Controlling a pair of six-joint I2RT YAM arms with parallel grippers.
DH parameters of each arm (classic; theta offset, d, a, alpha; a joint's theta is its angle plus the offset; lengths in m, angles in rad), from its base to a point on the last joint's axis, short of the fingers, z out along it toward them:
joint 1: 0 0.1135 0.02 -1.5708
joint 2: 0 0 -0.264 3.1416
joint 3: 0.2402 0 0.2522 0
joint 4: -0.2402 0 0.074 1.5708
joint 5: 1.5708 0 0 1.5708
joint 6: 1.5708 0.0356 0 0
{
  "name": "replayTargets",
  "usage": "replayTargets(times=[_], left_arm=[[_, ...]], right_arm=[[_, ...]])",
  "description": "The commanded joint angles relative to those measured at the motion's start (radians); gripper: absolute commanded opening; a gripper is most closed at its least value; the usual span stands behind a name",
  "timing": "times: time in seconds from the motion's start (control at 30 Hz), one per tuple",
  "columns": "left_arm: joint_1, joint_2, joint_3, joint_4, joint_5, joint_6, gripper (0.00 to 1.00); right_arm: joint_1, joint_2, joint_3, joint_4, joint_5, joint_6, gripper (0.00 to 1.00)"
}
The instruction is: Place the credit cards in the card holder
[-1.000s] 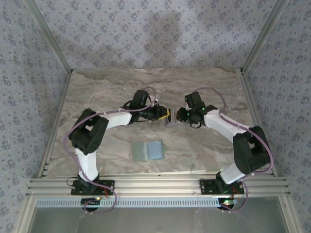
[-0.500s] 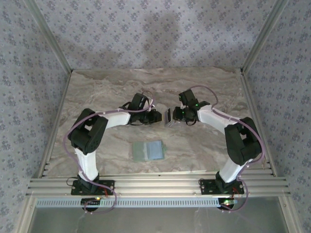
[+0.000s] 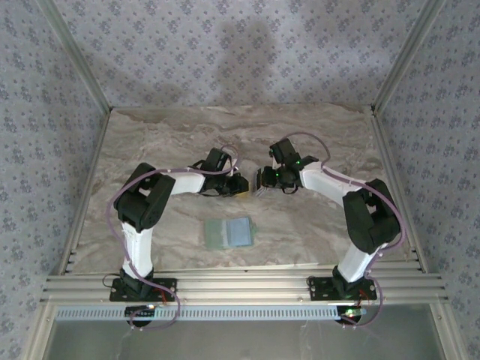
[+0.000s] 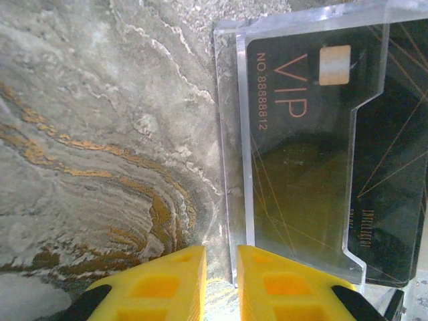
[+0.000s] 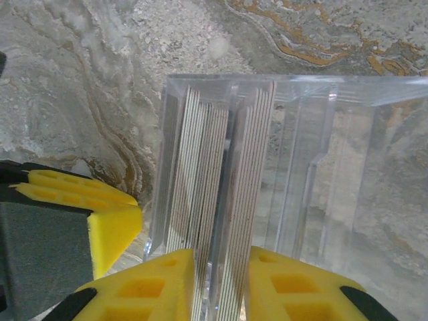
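Right hand [image 5: 219,261] straddles stack of thin silvery credit cards [image 5: 200,174] in clear acrylic box [image 5: 334,120]; left hand [image 4: 221,261]: grip cannot be told. Flat sage-green bifold card holder [image 3: 229,232] lies at their 7 o'clock, long axis 9-to-3.

Fingers [image 4: 154,284] yellow — card [image 4: 301,167] black, orange lettering; table [image 4: 87,134] grey marble, orange-veined.

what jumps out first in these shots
The two arms meet at the centre of the top view over a clear box packed with credit cards, the right gripper straddling the stack edge-on. The left wrist view shows a black VIP card inside it. The green card holder lies flat nearer the bases.
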Motion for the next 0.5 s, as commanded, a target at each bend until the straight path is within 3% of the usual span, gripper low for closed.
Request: replayTargets(times=[0.0,0.47], left_arm=[[-0.005,0.019,0.023,-0.021,-0.002,0.017,0.19],[-0.006,0.023,0.025,-0.013,0.004,0.005,0.19]], right_arm=[[0.007,0.0,0.022,0.006,-0.029,-0.018,0.3],[-0.075,0.089,0.031,0.077,-0.246,0.028,0.41]])
